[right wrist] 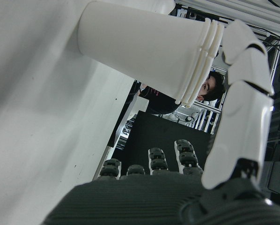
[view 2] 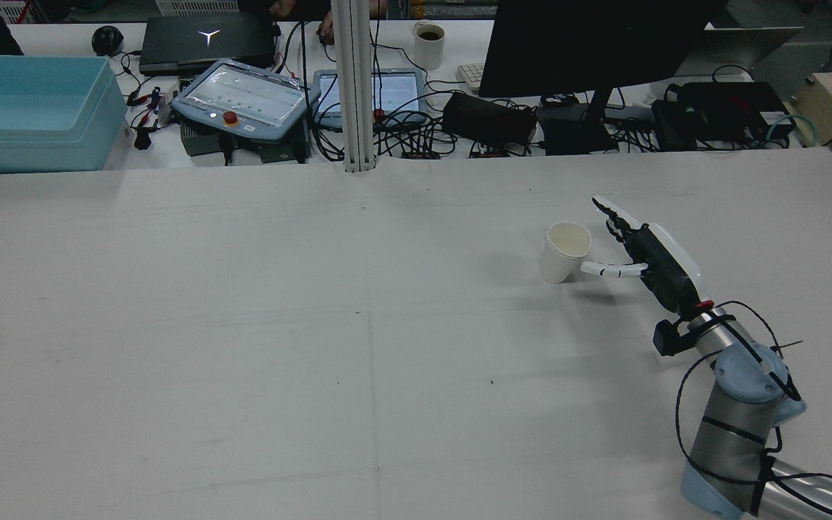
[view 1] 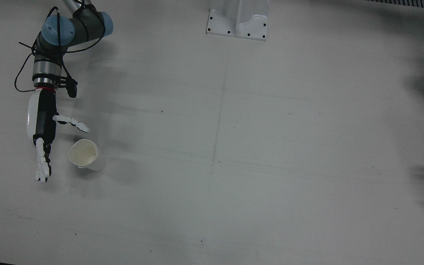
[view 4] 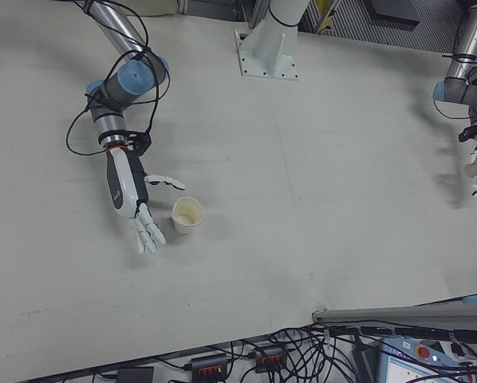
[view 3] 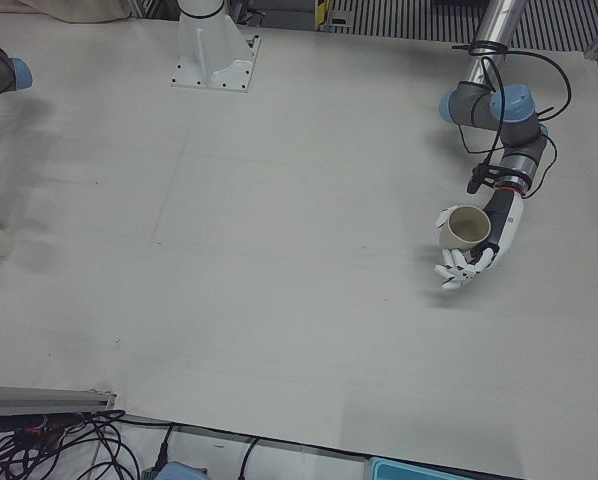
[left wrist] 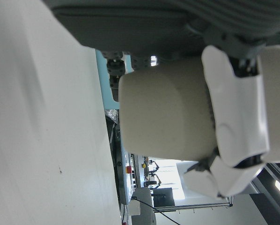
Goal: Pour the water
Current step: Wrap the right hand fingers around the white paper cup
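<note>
A white paper cup (view 1: 83, 154) stands upright on the table, also in the rear view (view 2: 566, 253) and the right-front view (view 4: 187, 215). My right hand (view 1: 42, 125) is open beside it, thumb and fingers spread, with the cup between them but apart from both. In the right hand view the cup (right wrist: 140, 47) stands just in front of the palm. My left hand (view 3: 484, 245) is shut on a second, beige cup (view 3: 464, 228), held upright a little above the table. The left hand view shows the thumb wrapped on that cup (left wrist: 163, 112).
The white arm pedestal (view 1: 237, 22) stands at the table's far middle edge. Beyond the table, a desk holds a blue bin (view 2: 26, 108), teach pendants, cables and a monitor. The table (view 1: 234, 165) is one wide grey surface.
</note>
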`<action>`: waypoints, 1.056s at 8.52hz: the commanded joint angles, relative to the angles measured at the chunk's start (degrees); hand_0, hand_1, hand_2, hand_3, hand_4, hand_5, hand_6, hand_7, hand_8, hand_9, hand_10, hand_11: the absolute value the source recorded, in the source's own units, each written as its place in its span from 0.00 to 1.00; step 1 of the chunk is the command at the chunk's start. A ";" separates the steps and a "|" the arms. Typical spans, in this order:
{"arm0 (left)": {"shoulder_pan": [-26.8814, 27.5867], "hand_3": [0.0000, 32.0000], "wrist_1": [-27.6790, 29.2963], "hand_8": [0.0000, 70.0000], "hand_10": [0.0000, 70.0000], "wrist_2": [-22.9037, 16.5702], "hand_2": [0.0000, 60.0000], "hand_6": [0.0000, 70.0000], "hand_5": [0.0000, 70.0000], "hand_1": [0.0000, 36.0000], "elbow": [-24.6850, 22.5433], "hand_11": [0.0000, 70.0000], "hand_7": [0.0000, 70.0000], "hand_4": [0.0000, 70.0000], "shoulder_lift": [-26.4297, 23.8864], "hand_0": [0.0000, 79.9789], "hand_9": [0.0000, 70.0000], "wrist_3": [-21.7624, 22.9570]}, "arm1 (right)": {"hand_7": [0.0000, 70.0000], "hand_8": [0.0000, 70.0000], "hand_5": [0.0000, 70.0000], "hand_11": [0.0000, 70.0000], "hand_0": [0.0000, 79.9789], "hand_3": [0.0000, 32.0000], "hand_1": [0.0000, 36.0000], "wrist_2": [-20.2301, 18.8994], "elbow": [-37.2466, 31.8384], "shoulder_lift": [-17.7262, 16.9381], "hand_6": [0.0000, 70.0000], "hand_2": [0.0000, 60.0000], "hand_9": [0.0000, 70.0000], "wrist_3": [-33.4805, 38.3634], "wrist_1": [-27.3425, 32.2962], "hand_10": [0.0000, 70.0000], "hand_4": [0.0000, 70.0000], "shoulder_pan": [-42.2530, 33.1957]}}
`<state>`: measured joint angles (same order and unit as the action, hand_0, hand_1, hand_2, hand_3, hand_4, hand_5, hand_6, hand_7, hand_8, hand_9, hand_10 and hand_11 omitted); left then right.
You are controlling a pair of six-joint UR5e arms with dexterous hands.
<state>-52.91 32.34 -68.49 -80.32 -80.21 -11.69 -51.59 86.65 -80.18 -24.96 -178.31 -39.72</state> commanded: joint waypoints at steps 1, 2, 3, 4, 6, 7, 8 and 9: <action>0.00 0.00 -0.08 0.40 0.18 -0.06 1.00 0.63 1.00 1.00 0.16 0.31 0.88 0.30 0.06 0.69 0.58 0.00 | 0.14 0.00 0.11 0.09 0.66 0.04 0.62 1.66 -5.06 4.22 0.07 0.28 0.01 -0.26 0.07 0.04 0.14 0.26; 0.00 0.00 0.00 0.40 0.18 -0.06 1.00 0.63 1.00 1.00 0.25 0.31 0.88 0.30 0.14 0.69 0.58 0.00 | 0.13 0.00 0.10 0.09 0.66 0.04 0.61 1.67 -6.48 5.64 0.07 0.28 0.01 -0.26 0.07 0.04 0.13 0.43; 0.00 0.00 0.00 0.40 0.18 -0.06 1.00 0.63 1.00 1.00 0.25 0.31 0.87 0.30 0.14 0.69 0.58 0.00 | 0.14 0.00 0.10 0.10 0.66 0.02 0.61 1.67 -6.50 5.74 0.07 0.28 0.01 -0.26 0.07 0.04 0.14 0.43; 0.17 0.00 -0.17 0.40 0.18 -0.06 1.00 0.63 1.00 1.00 0.34 0.31 0.88 0.30 0.14 0.69 0.58 0.00 | 0.13 0.00 0.10 0.09 0.66 0.04 0.61 1.67 -6.50 5.74 0.07 0.27 0.01 -0.35 0.07 0.04 0.13 0.52; 0.17 0.00 -0.17 0.40 0.18 -0.06 1.00 0.63 1.00 1.00 0.43 0.31 0.87 0.29 0.14 0.69 0.58 0.00 | 0.14 0.00 0.10 0.09 0.65 0.04 0.59 2.01 -6.50 6.00 0.07 0.27 0.01 -0.35 0.07 0.04 0.13 2.53; 0.17 0.00 -0.17 0.40 0.18 -0.06 1.00 0.63 1.00 1.00 0.60 0.31 0.87 0.29 0.14 0.68 0.58 0.00 | 0.15 0.00 0.11 0.09 0.65 0.03 0.59 2.10 -6.50 6.52 0.07 0.27 0.01 -0.44 0.07 0.04 0.13 3.41; 0.17 0.00 -0.09 0.40 0.18 -0.06 1.00 0.63 1.00 1.00 0.60 0.31 0.87 0.29 0.14 0.68 0.58 0.00 | 0.15 0.00 0.12 0.08 0.65 0.03 0.58 2.10 -6.50 7.14 0.08 0.27 0.01 -0.44 0.07 0.04 0.13 3.77; 0.17 0.00 -0.08 0.40 0.18 -0.06 1.00 0.63 1.00 1.00 0.60 0.31 0.87 0.29 0.14 0.68 0.57 0.00 | 0.17 0.00 0.14 0.10 0.65 0.04 0.59 2.19 -6.50 7.23 0.09 0.28 0.02 -0.35 0.07 0.05 0.13 3.86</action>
<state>-52.74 32.20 -68.56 -79.79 -80.08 -11.70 -49.56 80.18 -73.68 -25.36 -178.24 -36.73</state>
